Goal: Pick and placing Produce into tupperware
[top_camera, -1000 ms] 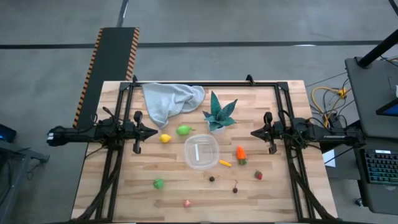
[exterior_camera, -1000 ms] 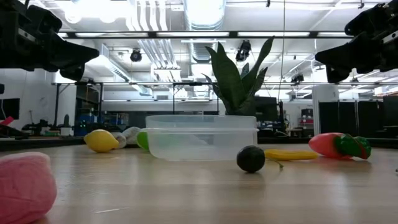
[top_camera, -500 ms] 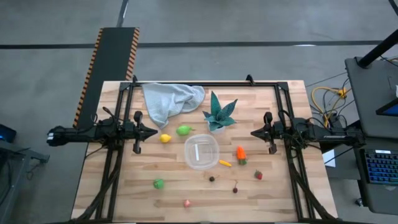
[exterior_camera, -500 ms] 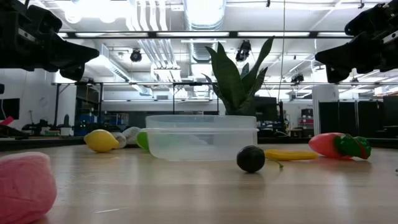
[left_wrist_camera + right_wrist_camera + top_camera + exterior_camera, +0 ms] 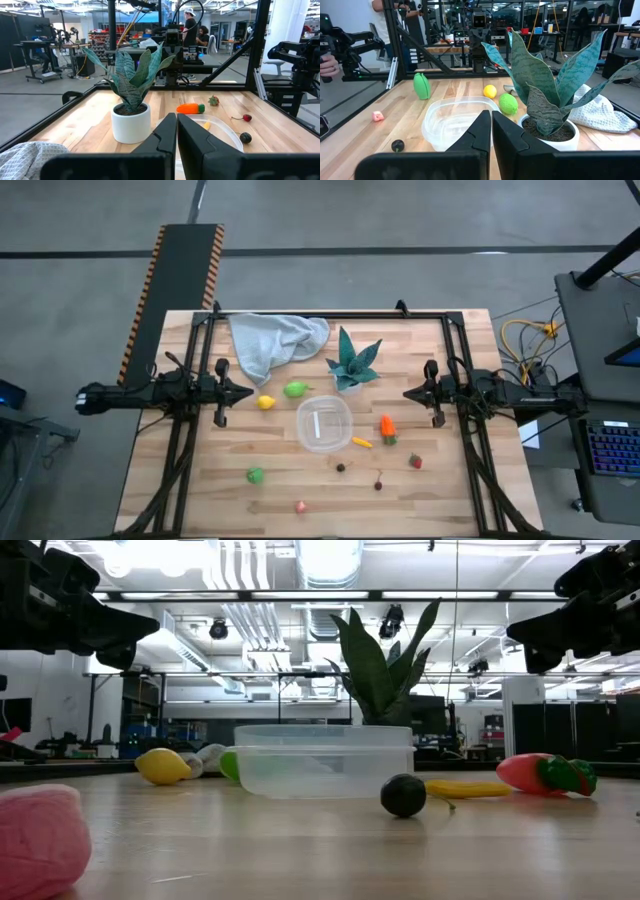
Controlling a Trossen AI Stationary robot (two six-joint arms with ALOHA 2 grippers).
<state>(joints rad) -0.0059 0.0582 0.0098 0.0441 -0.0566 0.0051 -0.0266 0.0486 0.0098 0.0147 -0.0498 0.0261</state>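
high: round clear plastic tupperware [image 5: 323, 424] mid-table, empty; left gripper [image 5: 243, 392] and right gripper [image 5: 410, 393] parked at either side | low: small dark round fruit [image 5: 403, 795] just in front of tub | left wrist: jaws pressed together | right wrist: same; yellow lemon [image 5: 490, 91] behind tub | next: spread jaws, descend straight over one piece

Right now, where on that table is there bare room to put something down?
The near left corner, beyond the green piece, is bare wood. So is the far right corner past the plant. It is crowded around the tupperware, with fruit on both sides.
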